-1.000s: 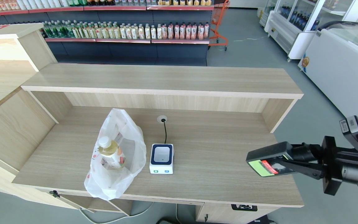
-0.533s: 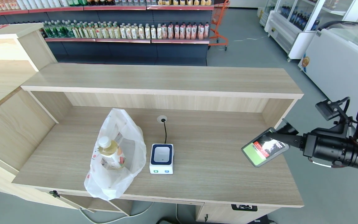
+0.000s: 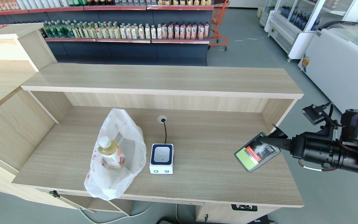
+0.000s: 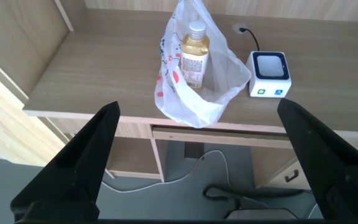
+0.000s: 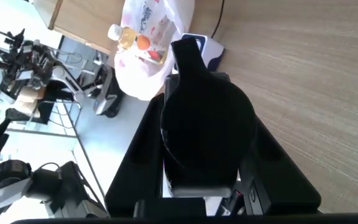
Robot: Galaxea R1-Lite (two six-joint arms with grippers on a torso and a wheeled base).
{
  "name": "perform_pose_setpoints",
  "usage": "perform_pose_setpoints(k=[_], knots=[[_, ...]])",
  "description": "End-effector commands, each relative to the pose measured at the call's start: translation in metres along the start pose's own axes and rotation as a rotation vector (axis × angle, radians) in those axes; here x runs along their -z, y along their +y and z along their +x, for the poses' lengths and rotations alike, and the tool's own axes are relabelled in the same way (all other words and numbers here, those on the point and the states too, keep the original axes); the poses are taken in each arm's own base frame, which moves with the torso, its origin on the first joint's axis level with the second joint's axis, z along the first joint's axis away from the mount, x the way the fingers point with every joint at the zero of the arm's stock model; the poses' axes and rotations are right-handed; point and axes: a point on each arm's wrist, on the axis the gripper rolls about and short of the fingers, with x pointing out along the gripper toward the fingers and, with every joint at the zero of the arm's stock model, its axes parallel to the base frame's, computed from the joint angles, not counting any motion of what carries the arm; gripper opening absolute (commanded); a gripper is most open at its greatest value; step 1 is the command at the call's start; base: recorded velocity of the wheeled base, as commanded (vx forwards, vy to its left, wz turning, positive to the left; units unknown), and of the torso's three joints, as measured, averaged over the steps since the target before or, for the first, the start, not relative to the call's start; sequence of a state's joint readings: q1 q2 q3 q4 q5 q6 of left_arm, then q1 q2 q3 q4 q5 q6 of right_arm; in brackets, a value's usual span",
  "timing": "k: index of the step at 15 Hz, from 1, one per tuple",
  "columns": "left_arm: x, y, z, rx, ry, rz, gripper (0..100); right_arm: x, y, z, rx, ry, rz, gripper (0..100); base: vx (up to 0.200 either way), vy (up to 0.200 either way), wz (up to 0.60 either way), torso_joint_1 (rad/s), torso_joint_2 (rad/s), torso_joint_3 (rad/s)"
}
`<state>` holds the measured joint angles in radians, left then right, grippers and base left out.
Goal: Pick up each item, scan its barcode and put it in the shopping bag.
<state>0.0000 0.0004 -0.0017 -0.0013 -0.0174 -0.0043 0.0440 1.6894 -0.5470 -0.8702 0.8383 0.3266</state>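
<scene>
Now the right gripper (image 3: 273, 144) clamps a flat packet (image 3: 256, 152) above the counter's (image 3: 216, 161) right end. Its long axis slants toward the scanner (image 3: 162, 158), green-and-red face up. The left gripper (image 4: 197, 115) is spread wide.

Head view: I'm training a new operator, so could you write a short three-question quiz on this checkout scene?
1. True or false: the bottle is inside the shopping bag.
2. What is the right gripper holding? A) a packet B) a can C) nothing
3. Fill in: the scanner sits on the counter, on the bag's ____ side, by the robot's own sides.
Key: 1 true; 2 A; 3 right.
</scene>
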Motion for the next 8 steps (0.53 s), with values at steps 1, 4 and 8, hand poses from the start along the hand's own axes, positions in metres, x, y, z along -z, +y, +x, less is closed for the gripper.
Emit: perform_pose_setpoints(k=[1, 4, 8], knots=[[0.0, 0.0, 0.0, 0.001, -0.001, -0.002, 100, -0.0005, 0.0011, -0.0007, 0.0, -0.002, -0.003, 0, 0.0, 0.2, 0.0, 0.002, 0.0, 0.002], [0.0, 0.0, 0.0, -0.001, -0.001, 0.001, 100, -0.0038, 0.0061, -0.0029, -0.007, -0.015, 0.039, 0, 0.0, 0.2, 0.0, 0.004, 0.0, 0.004], [0.0, 0.0, 0.0, 0.001, -0.001, 0.001, 100, -0.0026, 0.01, 0.001, 0.002, -0.016, 0.038, 0, 0.0, 0.2, 0.0, 0.005, 0.0, 0.0]])
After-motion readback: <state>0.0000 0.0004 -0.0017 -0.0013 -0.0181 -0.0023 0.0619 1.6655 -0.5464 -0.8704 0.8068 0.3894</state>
